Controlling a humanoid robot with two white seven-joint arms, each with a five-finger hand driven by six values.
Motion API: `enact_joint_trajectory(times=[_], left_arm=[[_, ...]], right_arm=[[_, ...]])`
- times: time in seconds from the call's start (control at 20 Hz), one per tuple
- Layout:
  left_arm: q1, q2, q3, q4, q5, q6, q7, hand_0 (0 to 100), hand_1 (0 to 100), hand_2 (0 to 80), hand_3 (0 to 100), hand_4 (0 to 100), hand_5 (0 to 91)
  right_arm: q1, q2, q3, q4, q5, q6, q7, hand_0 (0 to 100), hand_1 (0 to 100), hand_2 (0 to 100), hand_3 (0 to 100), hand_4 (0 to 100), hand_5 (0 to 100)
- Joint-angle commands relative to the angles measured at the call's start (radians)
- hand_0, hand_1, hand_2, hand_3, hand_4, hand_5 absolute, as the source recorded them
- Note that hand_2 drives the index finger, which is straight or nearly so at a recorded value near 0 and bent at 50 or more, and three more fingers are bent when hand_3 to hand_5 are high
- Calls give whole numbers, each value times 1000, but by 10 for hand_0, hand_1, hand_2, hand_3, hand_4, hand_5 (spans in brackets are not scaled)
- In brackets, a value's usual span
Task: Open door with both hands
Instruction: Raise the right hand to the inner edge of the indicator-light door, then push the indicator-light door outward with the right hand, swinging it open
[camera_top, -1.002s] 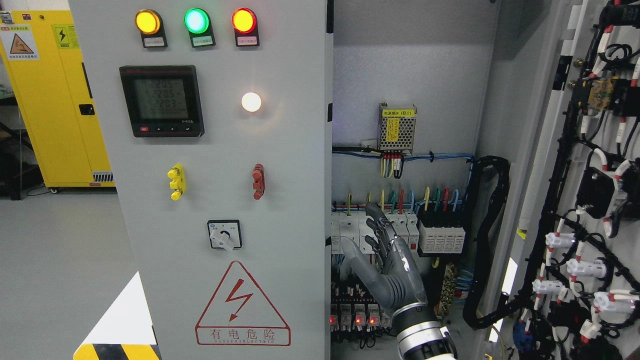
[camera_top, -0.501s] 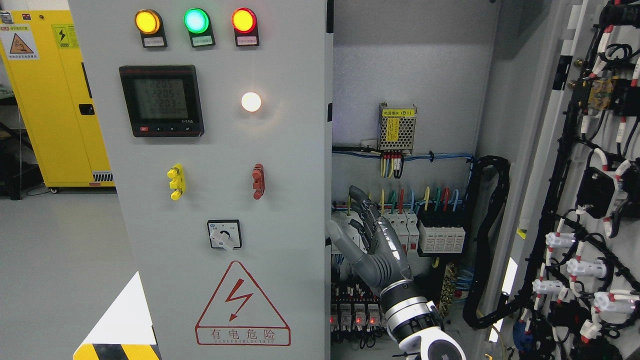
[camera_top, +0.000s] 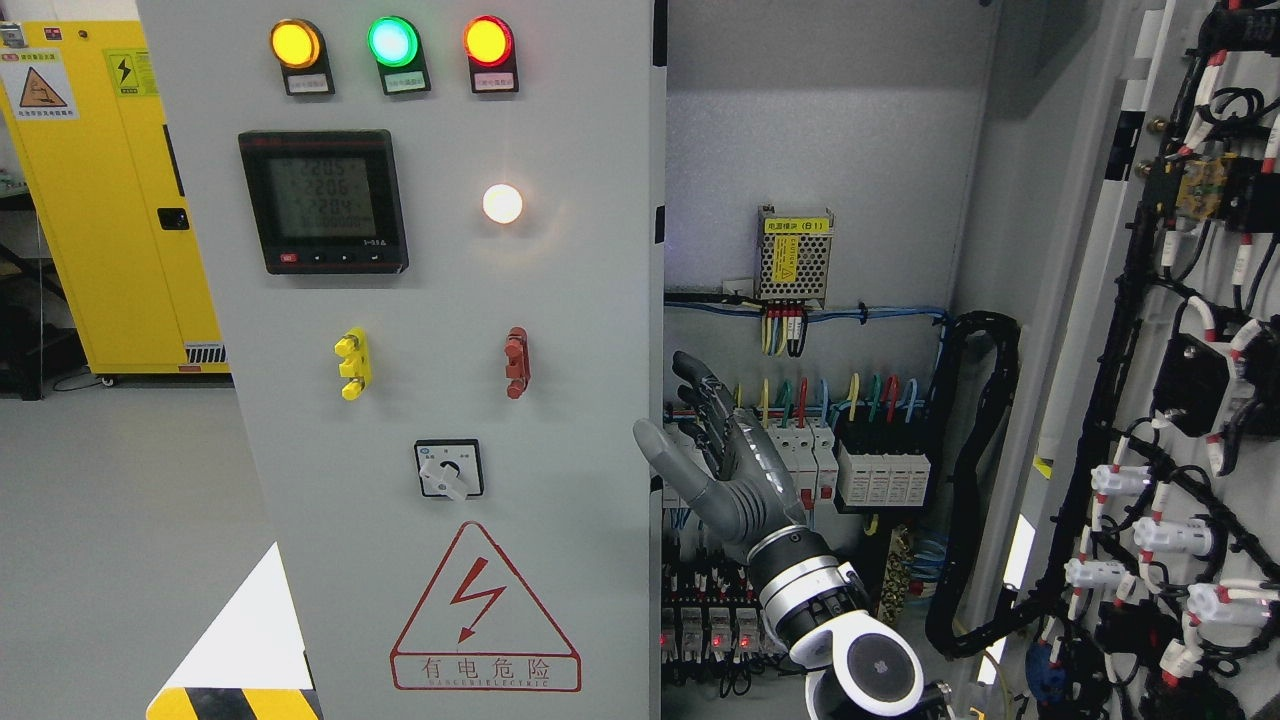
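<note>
Matt grey painted metal door (camera_top: 560, 400); right hand (camera_top: 725, 460) of dull dark metal-look plastic.

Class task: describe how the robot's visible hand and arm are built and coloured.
The right hand has dark grey, metallic-looking segmented fingers and a grey palm. Behind it sit a black and silver ringed wrist cuff and a white forearm shell with a round black disc. No cables or markings show.

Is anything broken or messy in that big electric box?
Nothing looks broken or spilled. The right door is swung wide open, so the wiring on its inside and the breakers show, while the left door is shut. The right hand reaches in, fingers spread, beside the left door's edge, holding nothing.
</note>
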Motion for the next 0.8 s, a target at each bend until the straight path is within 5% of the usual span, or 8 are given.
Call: enact_joint_trajectory(times=[0.0, 0.3, 0.5, 0.75], left_arm=[[-2, 2, 0, 31, 1, 0, 1, 120, 556, 0, 0, 0, 0], [-2, 5, 0, 31, 1, 0, 1, 120, 556, 0, 0, 0, 0], [-2, 5, -1, 31, 1, 0, 1, 120, 556, 0, 0, 0, 0], [-2, 2, -1, 31, 1, 0, 1, 120, 556, 0, 0, 0, 0]], right_arm=[[-22, 5, -20, 66, -16, 1, 31, 0, 500, 40, 0, 0, 0], [-45, 2, -22, 84, -129, 34, 34, 0, 500, 40, 0, 0, 0], [-52, 3, -59, 103, -131, 36, 136, 0, 500, 40, 0, 0, 0], [-65, 2, -68, 132, -201, 34, 151, 0, 500, 40, 0, 0, 0]])
